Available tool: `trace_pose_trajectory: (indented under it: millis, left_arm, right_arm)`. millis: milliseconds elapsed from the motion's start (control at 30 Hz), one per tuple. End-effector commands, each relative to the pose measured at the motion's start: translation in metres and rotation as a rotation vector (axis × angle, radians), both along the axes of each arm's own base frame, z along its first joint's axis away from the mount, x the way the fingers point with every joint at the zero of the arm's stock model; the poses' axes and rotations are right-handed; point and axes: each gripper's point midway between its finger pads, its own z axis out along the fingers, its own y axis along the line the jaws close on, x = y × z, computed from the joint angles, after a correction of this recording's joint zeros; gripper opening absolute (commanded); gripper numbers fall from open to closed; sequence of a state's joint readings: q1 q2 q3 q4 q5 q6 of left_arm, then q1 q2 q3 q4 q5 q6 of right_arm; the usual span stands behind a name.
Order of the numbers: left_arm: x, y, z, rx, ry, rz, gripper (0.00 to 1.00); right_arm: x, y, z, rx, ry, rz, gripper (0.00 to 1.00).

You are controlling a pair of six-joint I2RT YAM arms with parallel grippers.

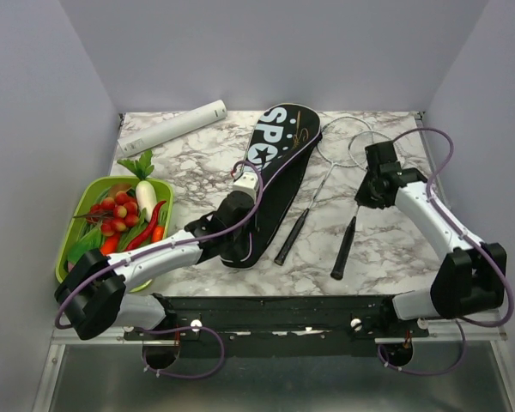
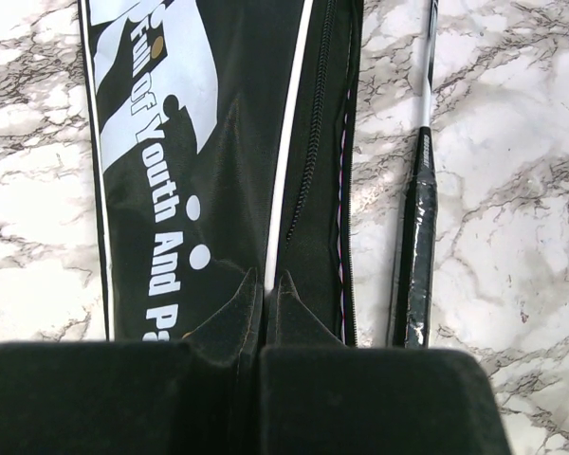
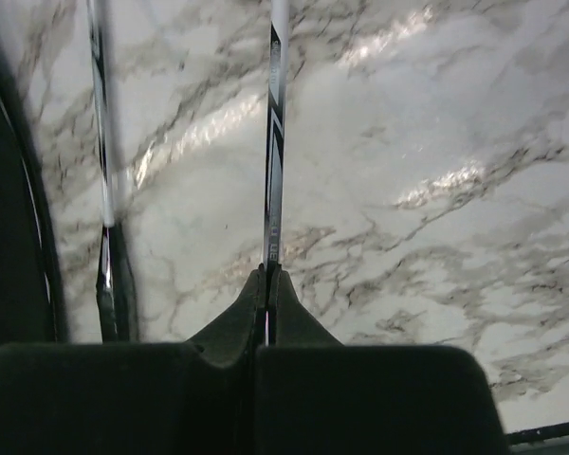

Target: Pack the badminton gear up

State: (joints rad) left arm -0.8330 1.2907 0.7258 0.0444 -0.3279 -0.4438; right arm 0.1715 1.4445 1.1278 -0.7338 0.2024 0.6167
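Jaws on the left arm were pressed together, their tips down on the narrow end of the black bag [image 2: 237,142], right on its white piping. Whether any fabric was caught between them could not be told from the wrist view. The bag [image 1: 275,172] lay slanted across the middle of the marble desk [image 1: 197,163], wide end at the far side.

On the right arm the jaws were pinching the thin shaft of the outer racket [image 3: 275,142], between its handle and its head. That racket [image 1: 343,249] was held up off the desk, handle toward the arms. The inner racket [image 1: 292,236] lay free between it and the bag, just beside the bag's zipper edge, its black handle [image 2: 419,246] near the left jaws but apart from them. A green tray [image 1: 165,193] stood at the desk's left.
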Motion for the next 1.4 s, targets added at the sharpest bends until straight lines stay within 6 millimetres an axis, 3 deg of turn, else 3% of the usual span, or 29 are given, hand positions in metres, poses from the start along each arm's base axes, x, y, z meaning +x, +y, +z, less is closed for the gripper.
trace_pose_trajectory:
  millis: [0, 100, 333, 600, 733, 767, 833, 867, 1000, 1100, 1367]
  left_arm:
    - [0.010, -0.014, 0.027, -0.085, -0.032, 0.006, 0.00]
    - [0.013, -0.017, 0.028, -0.095, -0.027, 0.012, 0.00]
    - [0.018, -0.019, 0.029, -0.078, -0.018, 0.028, 0.00]
    - [0.020, -0.027, 0.021, -0.063, 0.015, 0.008, 0.00]
    - [0.018, -0.026, 0.018, -0.061, 0.022, 0.004, 0.00]
    - [0.017, -0.027, 0.018, -0.060, 0.022, 0.002, 0.00]
    - [0.016, -0.026, 0.017, -0.057, 0.023, -0.002, 0.00]
    - [0.015, -0.026, 0.017, -0.061, 0.023, -0.004, 0.00]
    - [0.011, -0.023, 0.014, -0.057, 0.029, -0.010, 0.00]
    - [0.009, -0.022, 0.012, -0.058, 0.033, -0.015, 0.00]
    - [0.006, -0.021, 0.003, -0.055, 0.045, -0.024, 0.00]
  right_arm:
    - [-0.047, 0.019, -0.003, -0.060, 0.018, 0.130, 0.01]
    - [-0.073, 0.035, -0.003, -0.032, -0.005, 0.197, 0.01]
    - [-0.124, 0.048, 0.003, -0.030, -0.029, 0.257, 0.01]
    - [-0.144, 0.080, 0.014, 0.007, -0.054, 0.336, 0.01]
    - [-0.139, 0.084, 0.015, -0.024, -0.066, 0.329, 0.01]
    - [-0.137, 0.082, 0.012, -0.049, -0.053, 0.325, 0.13]
    - [-0.131, 0.079, 0.004, -0.101, -0.020, 0.283, 0.25]
    - [-0.128, 0.079, 0.000, -0.116, -0.018, 0.277, 0.36]
    - [-0.113, 0.075, -0.018, -0.177, -0.010, 0.215, 0.59]
    - [-0.102, 0.073, -0.034, -0.191, 0.017, 0.181, 0.65]
    - [-0.072, 0.069, -0.071, -0.097, 0.029, 0.165, 0.65]
